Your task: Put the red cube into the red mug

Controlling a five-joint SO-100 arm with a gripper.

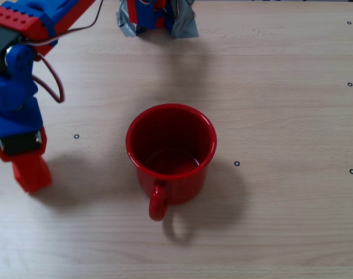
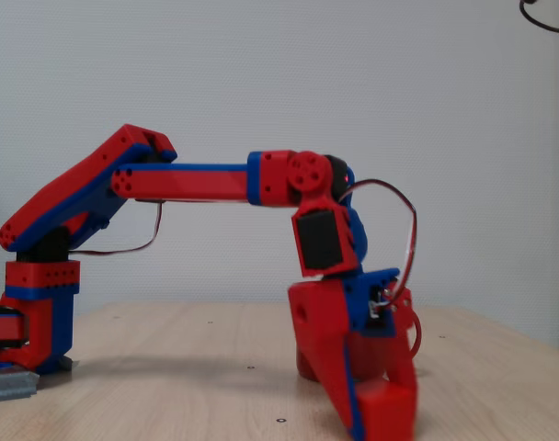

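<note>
Red mug (image 1: pixel 171 152): upright on the worktop (image 1: pixel 281 116), nothing visible inside, handle at 6 o'clock.
Tool (image 1: pixel 30 171): lowered at the mug's 9 o'clock, jaws slightly open.

Pale wood table (image 1: pixel 281 87), plain white wall (image 2: pixel 261 73)

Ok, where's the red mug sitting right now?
In the overhead fixed view the red mug stands upright mid-table, handle toward the bottom edge, with the gripper well off to its left. In the side view the gripper mostly hides it.
</note>
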